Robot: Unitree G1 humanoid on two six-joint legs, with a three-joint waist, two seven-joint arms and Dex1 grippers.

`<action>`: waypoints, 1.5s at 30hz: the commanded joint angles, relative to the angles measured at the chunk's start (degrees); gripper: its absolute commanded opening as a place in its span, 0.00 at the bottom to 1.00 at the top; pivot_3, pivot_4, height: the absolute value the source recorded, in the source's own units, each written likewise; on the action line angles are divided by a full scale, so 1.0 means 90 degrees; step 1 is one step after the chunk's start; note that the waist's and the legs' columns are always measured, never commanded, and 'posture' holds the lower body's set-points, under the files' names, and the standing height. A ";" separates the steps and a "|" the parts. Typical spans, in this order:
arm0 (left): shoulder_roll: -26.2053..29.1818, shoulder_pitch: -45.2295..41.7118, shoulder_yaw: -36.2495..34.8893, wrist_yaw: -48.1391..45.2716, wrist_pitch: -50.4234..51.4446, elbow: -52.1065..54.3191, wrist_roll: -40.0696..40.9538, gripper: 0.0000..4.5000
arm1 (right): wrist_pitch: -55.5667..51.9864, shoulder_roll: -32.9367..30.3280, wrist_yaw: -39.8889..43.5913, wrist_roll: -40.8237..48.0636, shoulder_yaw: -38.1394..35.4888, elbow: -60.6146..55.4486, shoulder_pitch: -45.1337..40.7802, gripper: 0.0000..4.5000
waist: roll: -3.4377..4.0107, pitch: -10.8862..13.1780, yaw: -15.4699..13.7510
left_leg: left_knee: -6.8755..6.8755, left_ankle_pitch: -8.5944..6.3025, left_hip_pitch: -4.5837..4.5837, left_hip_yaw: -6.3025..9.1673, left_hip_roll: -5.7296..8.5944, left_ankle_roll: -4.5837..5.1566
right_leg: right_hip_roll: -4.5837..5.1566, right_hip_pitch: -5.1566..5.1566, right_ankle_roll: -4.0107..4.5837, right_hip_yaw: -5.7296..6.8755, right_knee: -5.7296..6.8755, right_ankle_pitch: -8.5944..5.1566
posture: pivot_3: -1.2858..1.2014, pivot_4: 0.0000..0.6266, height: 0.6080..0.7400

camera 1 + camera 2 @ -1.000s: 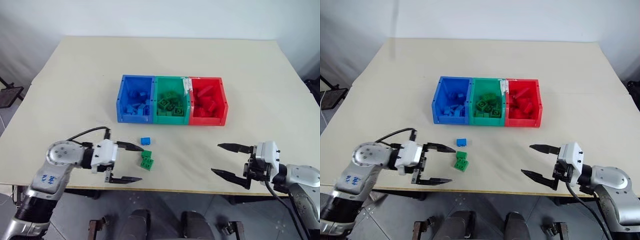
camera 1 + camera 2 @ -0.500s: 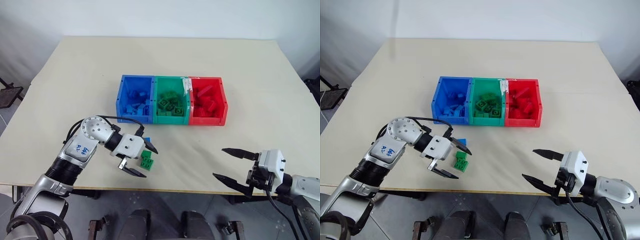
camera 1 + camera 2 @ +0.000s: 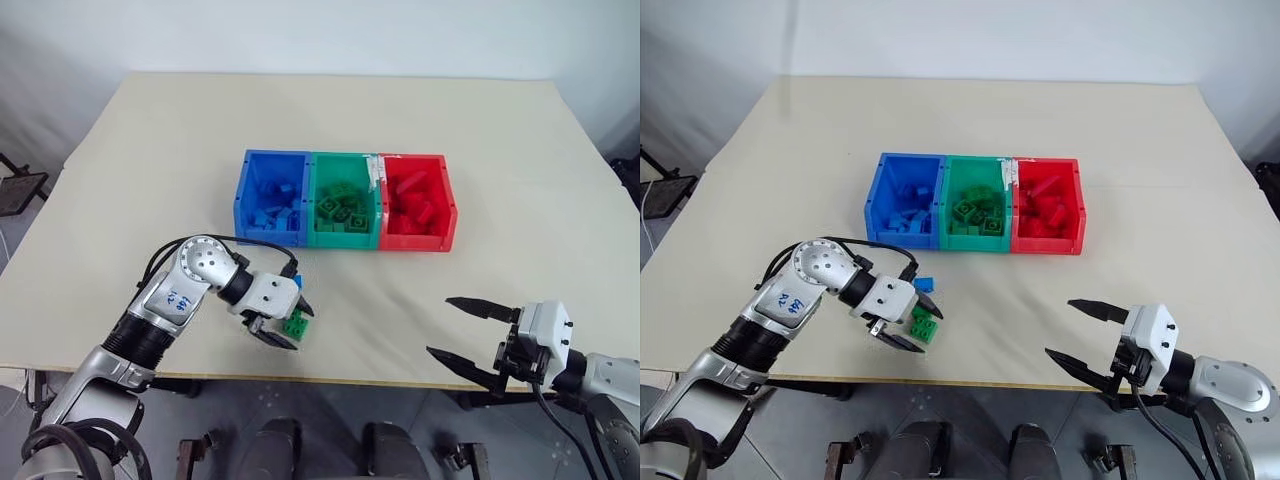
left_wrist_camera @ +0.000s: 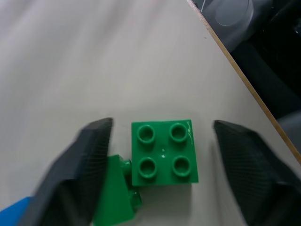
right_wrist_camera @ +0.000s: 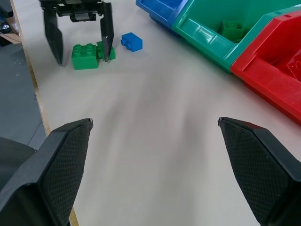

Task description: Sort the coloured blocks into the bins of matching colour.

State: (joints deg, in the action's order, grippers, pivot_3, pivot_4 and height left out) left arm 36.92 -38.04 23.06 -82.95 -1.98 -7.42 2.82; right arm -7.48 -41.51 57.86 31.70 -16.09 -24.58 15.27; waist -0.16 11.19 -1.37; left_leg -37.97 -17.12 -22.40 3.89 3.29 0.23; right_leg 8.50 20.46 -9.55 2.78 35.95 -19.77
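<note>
Right now the left gripper [image 3: 283, 322] is down on the table [image 3: 150, 150] near its front edge, fingers partly open and straddling a square green four-stud brick [image 4: 163, 152]; gaps show on both sides in the left wrist view, so nothing is gripped. A second green block [image 4: 114, 197] lies tilted against that brick, tucked by one finger [image 4: 80, 174]. The small blue brick [image 5: 131, 42] sits on the table just beside the green pair, on the side toward the bins. The blue bin [image 3: 271, 198], green bin [image 3: 343, 201] and red bin [image 3: 416, 202] stand in a joined row mid-table, each holding blocks of its own colour, with a white tag [image 3: 376, 172] between green and red. The right gripper [image 3: 475, 338] hangs at the table's front edge, well apart from the bricks, fingers spread wide, holding nothing.
</note>
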 commanded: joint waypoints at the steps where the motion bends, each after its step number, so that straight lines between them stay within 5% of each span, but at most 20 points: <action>1: -0.0030 -0.0101 0.0032 0.0012 -0.0228 -0.0037 -0.0124 0.47 | 0.0129 0.0168 -0.0018 0.0184 -0.0107 -0.0071 -0.0077 1.00 | 0.0000 0.0000 0.0001 | 0.0000 0.0000 0.0000 0.0000 0.0000 0.0000 | 0.0000 0.0000 0.0000 0.0000 0.0000 0.0000 | 0.52 0.24 1.00; 4: -0.0039 -0.0125 0.0053 0.0010 -0.0386 -0.0135 -0.0215 0.33 | 0.0178 0.0208 0.0055 0.0130 -0.0080 0.0040 -0.0179 1.00 | 0.0000 0.0000 0.0001 | 0.0000 0.0000 0.0000 0.0000 0.0001 0.0000 | 0.0000 0.0000 0.0000 0.0000 0.0001 0.0000 | 0.52 0.24 1.00; 9: -0.0051 -0.0105 -0.0047 0.0085 -0.0395 -0.0180 -0.0127 0.33 | 0.0304 0.0260 0.0155 0.0068 -0.0044 0.0239 -0.0231 1.00 | 0.0000 0.0000 -0.0003 | -0.0001 0.0000 0.0001 0.0000 0.0001 0.0000 | 0.0000 -0.0001 0.0000 0.0000 0.0001 0.0000 | 0.52 0.24 1.00; 20: -0.0561 0.0228 -0.1628 0.0339 0.0596 0.0319 0.2081 0.33 | 0.0532 0.0607 0.0254 0.0361 -0.0268 0.0587 -0.0134 1.00 | 0.0000 0.0000 0.0007 | -0.0002 0.0001 0.0001 0.0003 -0.0012 0.0000 | 0.0002 -0.0001 0.0000 0.0001 0.0003 0.0000 | 0.52 0.24 1.00; 27: -0.0910 -0.0255 -0.2722 0.1602 0.1737 -0.0048 0.2864 0.33 | 0.1027 0.0866 0.0121 0.0253 -0.0473 0.0706 -0.0280 1.00 | 0.0000 0.0000 -0.0014 | -0.0004 0.0001 0.0001 0.0006 -0.0011 -0.0001 | 0.0001 -0.0001 0.0000 0.0002 0.0004 0.0000 | 0.52 0.24 1.00; 34: -0.1894 -0.1276 -0.2537 0.2858 0.0605 -0.1363 0.1858 0.33 | 0.1344 0.1179 -0.0461 0.0003 -0.0600 0.0482 -0.0211 1.00 | -0.0001 0.0000 -0.0027 | -0.0010 0.0002 0.0001 0.0009 0.0009 0.0001 | 0.0005 -0.0008 -0.0005 0.0006 0.0002 0.0003 | 0.52 0.24 1.00; 42: -0.2943 -0.2770 -0.2118 0.4351 -0.1050 -0.4331 0.0424 0.33 | 0.1285 0.1358 -0.1301 -0.0101 -0.0768 -0.0036 0.0101 1.00 | -0.0006 0.0002 -0.0020 | -0.0007 0.0002 -0.0001 -0.0002 0.0021 0.0000 | 0.0002 -0.0002 -0.0007 0.0007 0.0001 0.0003 | 0.52 0.24 1.00; 45: -0.3105 -0.3036 -0.2161 0.4582 -0.1298 -0.4992 0.0270 0.55 | 0.1241 0.1447 -0.1529 -0.0159 -0.0686 -0.0327 0.0276 1.00 | -0.0006 0.0002 0.0004 | 0.0003 0.0002 -0.0001 -0.0009 0.0021 0.0000 | 0.0001 0.0007 -0.0007 0.0005 0.0002 0.0003 | 0.52 0.24 1.00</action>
State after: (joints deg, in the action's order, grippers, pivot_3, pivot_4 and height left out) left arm 9.13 -63.91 4.11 -43.12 -11.43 -50.67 6.05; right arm 3.50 -29.02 45.49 30.28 -21.45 -24.56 17.15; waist -0.22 11.20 -1.34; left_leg -37.91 -17.10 -22.41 3.78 3.46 0.24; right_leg 8.52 20.57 -9.62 2.81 35.97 -19.74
